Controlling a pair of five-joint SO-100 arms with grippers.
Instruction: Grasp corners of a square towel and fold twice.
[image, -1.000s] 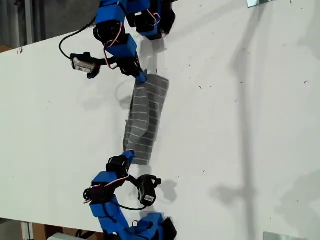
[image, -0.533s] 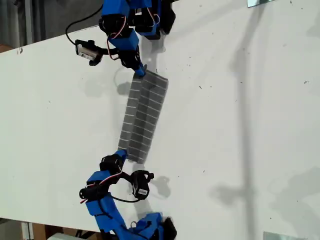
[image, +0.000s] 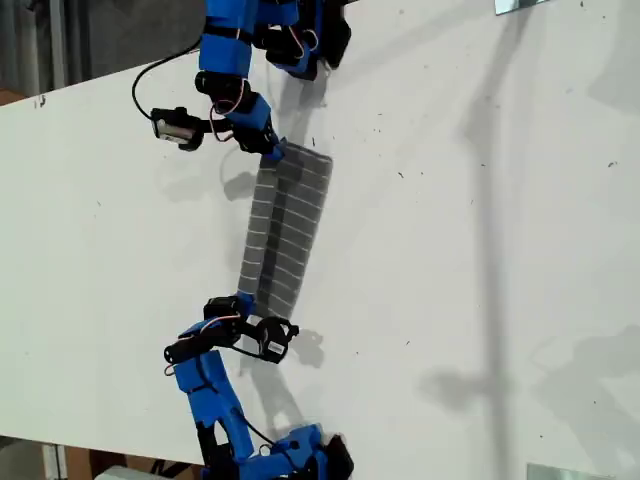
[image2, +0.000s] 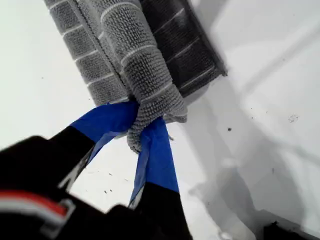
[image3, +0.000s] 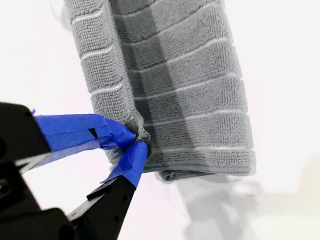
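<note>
My first gripper (image2: 142, 131) has its blue-taped jaws pinched hard on a bunched corner (image2: 155, 107) of the towel (image2: 120, 55); the looped terry crumples into a knot between them. My second gripper (image3: 137, 145) is likewise closed on a corner (image3: 140, 134), taking only a thin fold of the edge, so the cloth beyond lies flatter there. I cannot tell from the wrist views which arm is which in the exterior view.

In that view the towel (image: 282, 228) hangs or lies as a long narrow band near the middle of the white desk (image: 480, 250), stretched between the two blue arms, one gripper (image: 270, 150) at its far end and the other (image: 243, 308) at its near end. The pull from both ends seems meant to keep the doubled cloth taut and straight for laying. The fabric is soft grey, ribbed with thin white stripes across the band.
</note>
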